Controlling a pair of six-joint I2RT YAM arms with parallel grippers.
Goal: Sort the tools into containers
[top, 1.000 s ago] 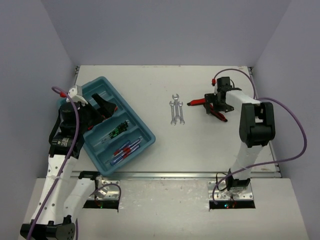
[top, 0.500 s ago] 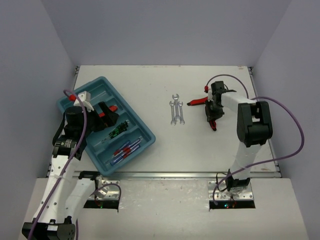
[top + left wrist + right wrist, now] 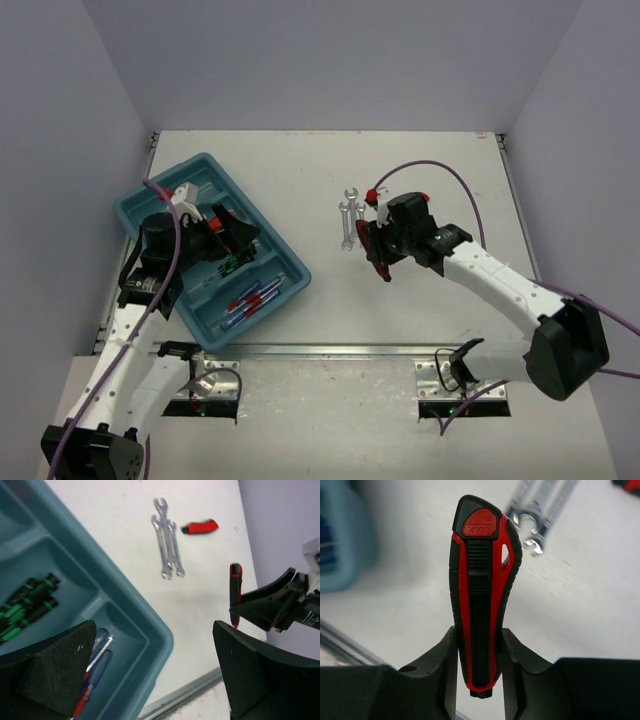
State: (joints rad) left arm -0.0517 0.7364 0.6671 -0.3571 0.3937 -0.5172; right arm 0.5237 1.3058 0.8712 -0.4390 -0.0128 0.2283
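Screwdrivers (image 3: pixel 250 297) in tray (image 3: pixel 187 181) at left; wrenches (image 3: pixel 352 222) on table (image 3: pixel 450 160) to its right.

wrenches (image 3: pixel 540 505): blurred, cropped at top edge, right wrist view
tray (image 3: pixel 150 630): cut off left and bottom, left wrist view

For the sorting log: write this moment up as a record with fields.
right hand: shut on red-and-black plastic utility knife
left hand: open, empty, over teal-blue plastic tray
in tray: black-handled screwdrivers with green marks; blue-and-red-handled screwdrivers; separate compartments
on white table: small silver wrenches; second red-and-black knife
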